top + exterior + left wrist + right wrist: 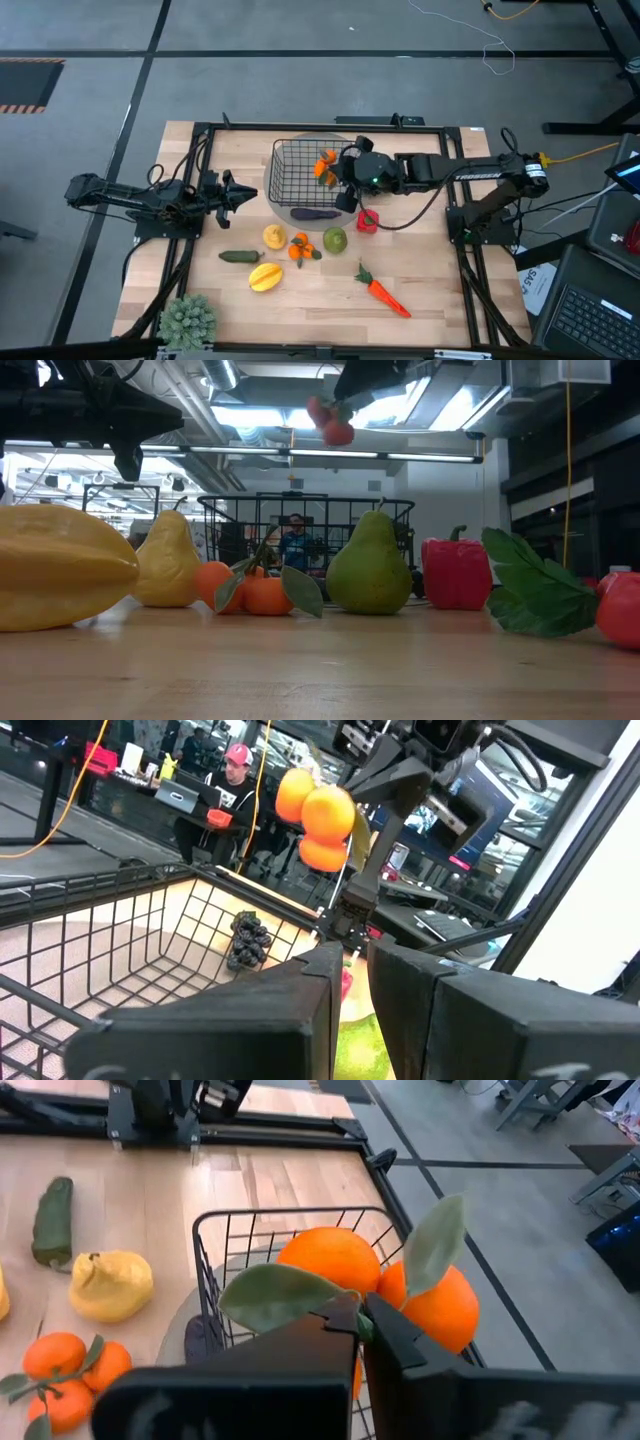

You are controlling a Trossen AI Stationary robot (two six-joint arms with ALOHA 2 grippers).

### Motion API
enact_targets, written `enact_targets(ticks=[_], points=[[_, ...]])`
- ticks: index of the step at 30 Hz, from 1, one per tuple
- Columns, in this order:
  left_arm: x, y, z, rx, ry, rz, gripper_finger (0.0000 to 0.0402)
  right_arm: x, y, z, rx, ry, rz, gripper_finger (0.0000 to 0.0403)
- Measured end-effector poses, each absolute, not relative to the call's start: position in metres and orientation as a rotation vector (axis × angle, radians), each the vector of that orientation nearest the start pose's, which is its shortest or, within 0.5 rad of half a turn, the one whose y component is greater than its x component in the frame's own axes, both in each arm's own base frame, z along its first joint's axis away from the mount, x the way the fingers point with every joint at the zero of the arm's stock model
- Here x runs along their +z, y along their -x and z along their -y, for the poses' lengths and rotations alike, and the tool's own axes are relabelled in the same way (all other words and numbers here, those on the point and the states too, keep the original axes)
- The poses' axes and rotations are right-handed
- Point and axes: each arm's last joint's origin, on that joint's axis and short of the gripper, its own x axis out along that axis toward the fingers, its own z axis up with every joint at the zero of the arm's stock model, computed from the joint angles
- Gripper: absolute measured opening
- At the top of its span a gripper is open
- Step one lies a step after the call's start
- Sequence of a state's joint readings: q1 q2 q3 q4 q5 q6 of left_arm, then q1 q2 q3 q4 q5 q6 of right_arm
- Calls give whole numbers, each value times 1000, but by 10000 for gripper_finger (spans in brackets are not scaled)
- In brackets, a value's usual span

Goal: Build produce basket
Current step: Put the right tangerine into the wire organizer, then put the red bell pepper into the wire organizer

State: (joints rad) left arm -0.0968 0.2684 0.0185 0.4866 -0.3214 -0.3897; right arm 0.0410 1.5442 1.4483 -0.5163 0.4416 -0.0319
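The black wire basket [300, 180] stands at the table's far middle, with dark grapes inside and a purple eggplant [315, 212] just in front of it. My right gripper [337, 172] hovers over the basket's right side, shut on a leafy tangerine bunch [345, 1260]. More produce lies on the near side of the basket: yellow pear [273, 237], a second tangerine bunch [300, 248], green pear [334, 240], red pepper [367, 220], green chili pepper [240, 256], yellow starfruit [265, 276] and carrot [382, 293]. My left gripper [245, 195] waits left of the basket, fingers all but together. My right gripper pinches the tangerine bunch at the stem [362, 1320], where its leaves and fruits join, between its two fingers. The bunch is lifted clear above the basket [315, 815] and hangs beside the fingertips [335, 422], with a leaf [435, 1240] sticking out.
A spiky pale-green potted plant [187, 320] sits at the table's near-left corner. A black frame rail [330, 127] runs round the table top. A person [235, 770] sits in the room beyond the table. Bare wood shows between the carrot and the table's near edge.
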Motion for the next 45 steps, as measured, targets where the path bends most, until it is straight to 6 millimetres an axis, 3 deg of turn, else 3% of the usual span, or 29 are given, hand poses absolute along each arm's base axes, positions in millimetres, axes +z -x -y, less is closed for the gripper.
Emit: enact_targets(ticks=[13, 25, 36, 45], points=[[193, -111, 1, 178, 436, 274, 41, 346, -360, 1, -377, 243, -511, 8], [193, -111, 1, 178, 436, 273, 41, 342, -363, 12, -418, 250, -535, 140], [193, -111, 1, 179, 436, 274, 41, 340, -336, 14, -623, 260, -695, 155], [193, -111, 2, 179, 435, 271, 41, 323, -294, 10, -638, -27, -1027, 155]])
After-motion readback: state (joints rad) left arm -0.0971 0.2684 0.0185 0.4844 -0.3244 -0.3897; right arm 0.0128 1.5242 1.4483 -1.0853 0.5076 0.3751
